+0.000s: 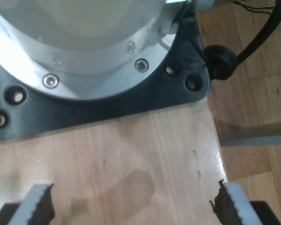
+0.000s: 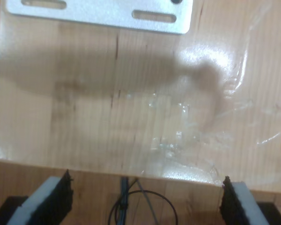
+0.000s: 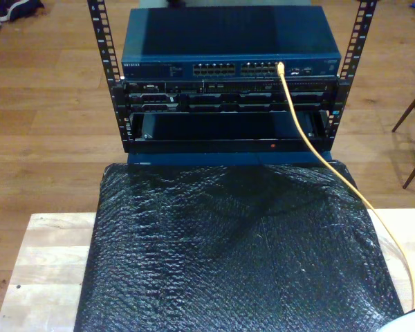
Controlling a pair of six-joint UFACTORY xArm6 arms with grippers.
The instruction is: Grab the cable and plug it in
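Observation:
The yellow-orange cable (image 3: 311, 142) runs from the exterior view's lower right edge, over the black mat, up to the blue network switch (image 3: 228, 41). Its end (image 3: 280, 67) sits at a port on the right part of the switch's front. In the first wrist view my first gripper (image 1: 133, 206) is open, its ridged fingertips (image 1: 40, 206) wide apart over bare wood with nothing between them. In the second wrist view my second gripper (image 2: 145, 204) is also open and holds nothing, its pads (image 2: 54, 199) hanging over the table's edge.
A round silver arm base (image 1: 84, 42) on a black plate stands just ahead of my first gripper. A metal bracket (image 2: 103, 14) and clear tape lie on the wood (image 2: 84, 117). A black bubble-wrap mat (image 3: 235, 249) covers the table before the rack (image 3: 117, 104).

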